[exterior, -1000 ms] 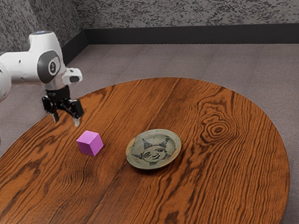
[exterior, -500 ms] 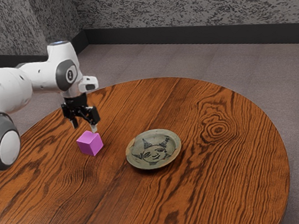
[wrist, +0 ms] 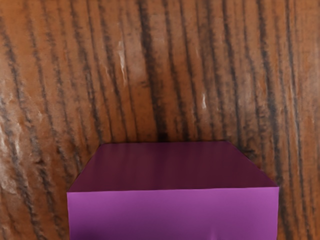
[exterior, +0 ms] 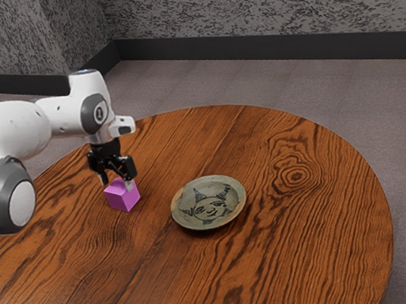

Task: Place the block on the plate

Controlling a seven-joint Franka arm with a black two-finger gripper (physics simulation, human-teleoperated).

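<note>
Pinkish-purple block (exterior: pixel 123 198), grey-green plate (exterior: pixel 208 202), dark-grained orange-brown table (exterior: pixel 297 222)

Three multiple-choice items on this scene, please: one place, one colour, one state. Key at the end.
1. Where is the block?
A) on the table, beside the plate
B) in the plate
C) on the floor

2. Block colour?
A) yellow
B) green
C) pink-purple

3. State of the gripper?
A) fingertips pressed together
B) fingers apart, at the block
C) gripping the plate's rim

Key:
1 A: the exterior view shows bare wood between block and plate.
2 C: both views show its pink-purple faces.
3 B: the exterior view shows a gap between the two fingers, low over the block.
</note>
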